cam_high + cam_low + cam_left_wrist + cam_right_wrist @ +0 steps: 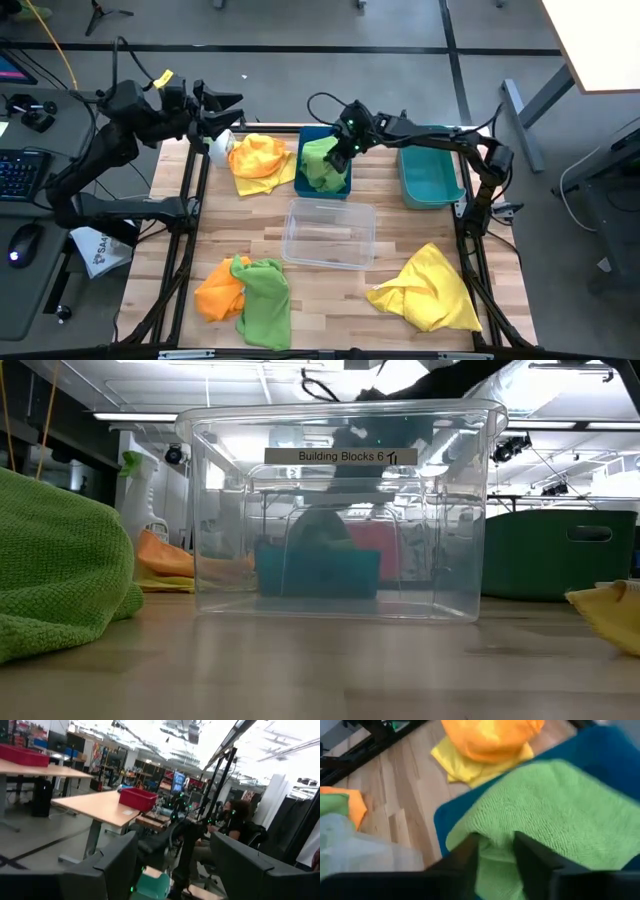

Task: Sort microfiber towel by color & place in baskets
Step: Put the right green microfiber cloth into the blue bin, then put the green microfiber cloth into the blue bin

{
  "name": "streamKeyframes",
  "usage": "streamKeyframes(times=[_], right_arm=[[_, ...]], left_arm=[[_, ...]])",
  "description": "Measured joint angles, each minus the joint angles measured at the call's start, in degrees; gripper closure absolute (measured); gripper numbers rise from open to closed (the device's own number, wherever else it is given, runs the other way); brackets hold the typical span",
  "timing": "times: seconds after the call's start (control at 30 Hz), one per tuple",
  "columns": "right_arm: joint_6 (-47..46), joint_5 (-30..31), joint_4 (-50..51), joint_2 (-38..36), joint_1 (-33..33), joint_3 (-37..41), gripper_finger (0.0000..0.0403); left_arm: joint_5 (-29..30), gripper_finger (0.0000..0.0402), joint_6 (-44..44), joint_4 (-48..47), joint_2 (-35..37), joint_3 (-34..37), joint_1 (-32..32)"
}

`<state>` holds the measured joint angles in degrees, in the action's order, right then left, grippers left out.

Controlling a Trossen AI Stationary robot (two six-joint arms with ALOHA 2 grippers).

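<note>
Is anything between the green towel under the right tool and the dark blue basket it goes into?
Nothing visible: the green towel already lies in the dark blue basket, with the right tool directly over it.

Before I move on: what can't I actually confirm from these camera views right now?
- Right gripper: whether its fingers pinch the green towel in the blue bin; the cloth bunches between them in the right wrist view.
- Teal bin: floor partly covered by the right arm in the high view.
- White spray bottle: mostly hidden under the left arm.
- Left gripper: its wrist view faces the room, not the table.
</note>
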<state>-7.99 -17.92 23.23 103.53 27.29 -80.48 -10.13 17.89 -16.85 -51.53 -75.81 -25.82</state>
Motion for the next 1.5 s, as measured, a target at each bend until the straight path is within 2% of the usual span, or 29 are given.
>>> streamKeyframes(times=[0.13,0.2,0.33,0.4,0.47,0.53,0.6,0.8,0.93,1.07,1.13,1.2,1.37,1.5], right_arm=[[8.0,4.4,12.3,0.0,-0.1,-7.6,0.0157],[11.6,4.7,19.0,0.0,-0.1,-11.9,0.0117],[14.2,4.8,28.5,0.0,0.2,-18.8,0.0073],[15.8,4.8,33.9,0.0,0.3,-21.3,0.0068],[17.6,4.8,38.5,-0.1,0.5,-22.7,0.0068],[18.9,5.3,42.4,-1.0,0.9,-22.3,0.0072],[19.7,5.9,44.6,-2.5,1.4,-20.6,0.0076],[19.4,6.0,45.8,-10.1,2.9,-12.0,0.0082],[16.9,5.9,43.7,-16.4,3.4,-5.6,0.0082],[13.9,6.0,40.9,-21.8,3.4,-0.4,0.0082],[12.5,6.0,40.8,-23.9,3.4,1.6,0.0082],[11.0,6.0,40.8,-25.7,3.4,3.3,0.0082],[8.6,6.0,40.5,-29.1,3.4,6.5,0.0082],[7.8,6.0,40.4,-30.2,3.4,8.3,0.0082]], left_arm=[[0.0,0.0163,0.0,-3.4,-0.7,0.0,0.0],[0.0,0.0163,0.0,-4.6,-0.8,0.0,0.0],[-0.5,0.0163,1.3,-8.5,-1.4,0.0,0.2],[-1.3,0.0163,2.4,-14.8,-2.3,-0.1,1.6],[-2.6,0.0163,2.6,-25.6,-3.6,-0.1,5.0],[-3.0,0.0163,4.7,-37.0,-6.0,0.1,10.3],[-1.8,0.0163,8.1,-43.7,-8.2,1.8,17.1],[0.7,0.0163,17.6,-39.6,-12.3,12.2,40.2],[6.0,0.0163,19.3,-35.5,-16.1,17.3,49.7],[13.0,0.0163,13.6,-32.3,-21.4,19.3,52.7],[14.2,0.0163,11.2,-32.0,-24.2,19.3,53.0],[11.7,0.0163,10.1,-32.1,-27.1,19.3,53.0],[0.1,0.0163,8.9,-28.4,-31.9,19.3,52.8],[-0.5,0.0163,8.6,-24.8,-34.0,19.3,52.8]])
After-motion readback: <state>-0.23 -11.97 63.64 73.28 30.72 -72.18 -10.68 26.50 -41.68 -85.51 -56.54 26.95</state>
